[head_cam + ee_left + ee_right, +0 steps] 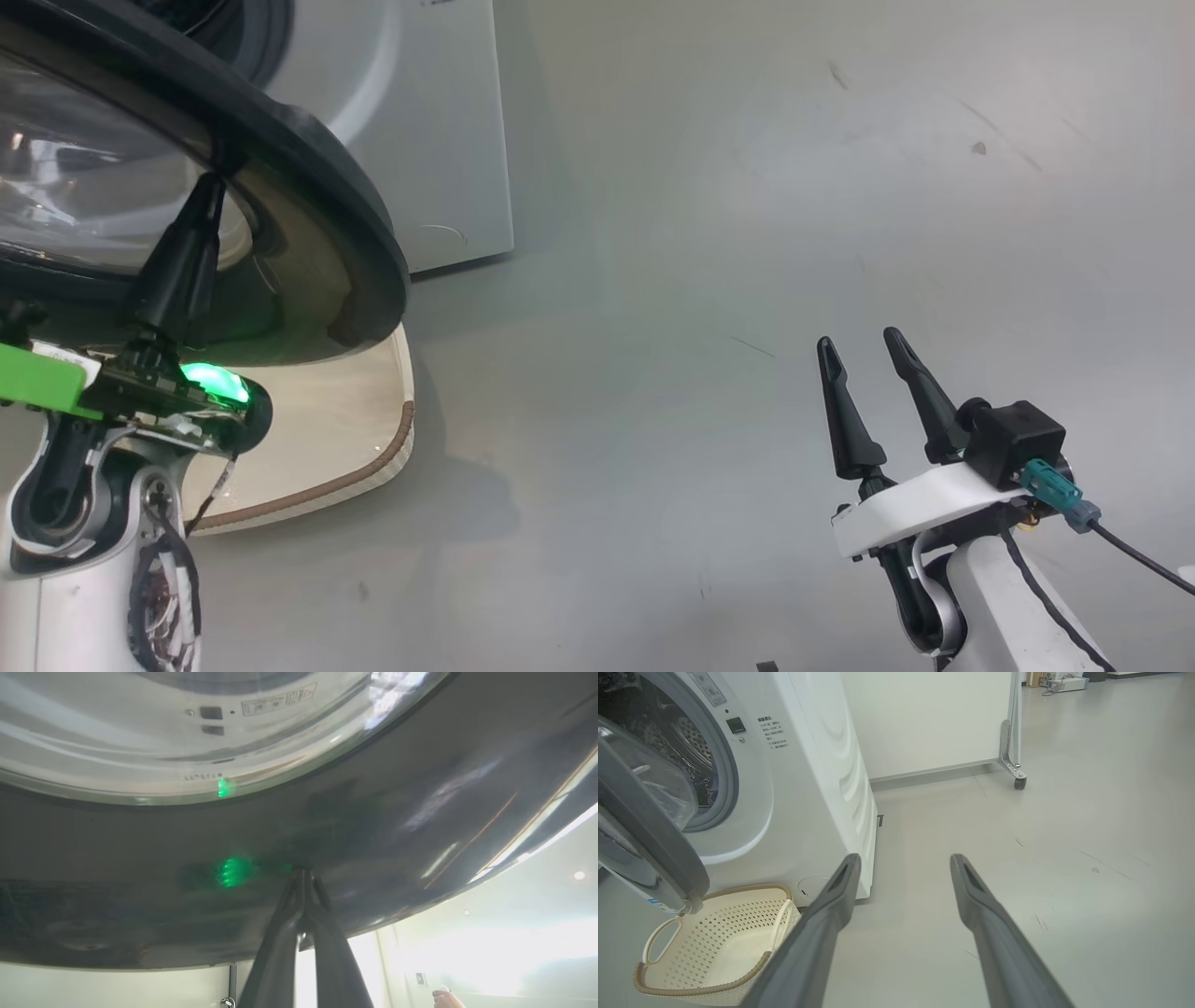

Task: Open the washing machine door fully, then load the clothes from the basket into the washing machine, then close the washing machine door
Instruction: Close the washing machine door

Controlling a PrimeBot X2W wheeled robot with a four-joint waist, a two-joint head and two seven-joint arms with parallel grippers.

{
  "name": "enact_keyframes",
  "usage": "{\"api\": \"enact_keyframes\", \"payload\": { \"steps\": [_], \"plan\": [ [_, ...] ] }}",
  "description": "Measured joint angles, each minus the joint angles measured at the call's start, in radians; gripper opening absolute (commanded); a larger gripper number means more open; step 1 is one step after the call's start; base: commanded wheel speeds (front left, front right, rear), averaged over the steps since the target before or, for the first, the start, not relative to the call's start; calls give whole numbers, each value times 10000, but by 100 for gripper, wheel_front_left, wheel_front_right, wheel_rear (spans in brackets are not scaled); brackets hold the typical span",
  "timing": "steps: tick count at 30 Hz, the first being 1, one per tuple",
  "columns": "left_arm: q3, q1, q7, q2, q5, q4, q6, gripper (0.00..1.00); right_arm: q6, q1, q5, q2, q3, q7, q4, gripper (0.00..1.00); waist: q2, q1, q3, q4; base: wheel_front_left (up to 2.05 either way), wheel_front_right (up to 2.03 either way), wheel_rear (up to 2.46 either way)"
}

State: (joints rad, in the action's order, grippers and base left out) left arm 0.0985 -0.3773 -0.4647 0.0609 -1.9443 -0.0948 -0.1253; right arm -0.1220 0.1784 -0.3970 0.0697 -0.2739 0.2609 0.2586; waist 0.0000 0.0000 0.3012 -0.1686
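1. The door (366,245) (373,826) (649,821) is standing swung out from the machine (439,121) (808,788), leaving the round opening uncovered.
2. In the right wrist view the perforated drum (689,749) is showing inside the opening, partly behind the door's clear glass bowl.
3. The left gripper (211,187) (303,873) is reaching up to the door. Its jaws are pressed together with nothing between them, and their tips are touching the glossy black rim just outside the glass.
4. A green light (215,381) is glowing on the left wrist and reflecting off the rim.
5. The basket (397,448) (710,990) is sitting on the floor (700,233) (1064,812) right at the machine's front, beneath the door's lower edge. Its perforated walls and cream bottom are showing. Whether the door is touching its rim I cannot tell.
6. The right gripper (857,341) (904,858) is hovering over bare floor well to the right of the machine. Its jaws are spread wide and holding nothing.
7. A white panel (924,718) on a castor is standing beyond the machine's far corner.
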Motion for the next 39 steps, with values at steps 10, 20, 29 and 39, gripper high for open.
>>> {"api": "enact_keyframes", "payload": {
  "steps": [10, 20, 29, 39],
  "plan": [
    [274, -927, 449, -81, 408, -727, 0, 0, 0, 203, -2, -44, 203, 0, -48, 100, 0, 1, 439, -411, 0, 0, 0],
    [454, -983, 435, -174, 408, -1185, 0, 0, 0, 203, -2, -54, 468, 0, 13, 100, 0, 0, 148, -231, 0, 0, 0],
    [993, -39, 541, -245, 433, -1298, 0, 0, 0, 163, -2, -59, 481, 0, 176, 100, 0, 1, -478, 124, 0, 0, 0],
    [1275, 1000, 784, -330, 510, -1243, 0, 52, 0, -247, -2, -63, 485, 0, 324, 100, 0, 0, -1305, 578, 0, 0, 0]
  ]
}}
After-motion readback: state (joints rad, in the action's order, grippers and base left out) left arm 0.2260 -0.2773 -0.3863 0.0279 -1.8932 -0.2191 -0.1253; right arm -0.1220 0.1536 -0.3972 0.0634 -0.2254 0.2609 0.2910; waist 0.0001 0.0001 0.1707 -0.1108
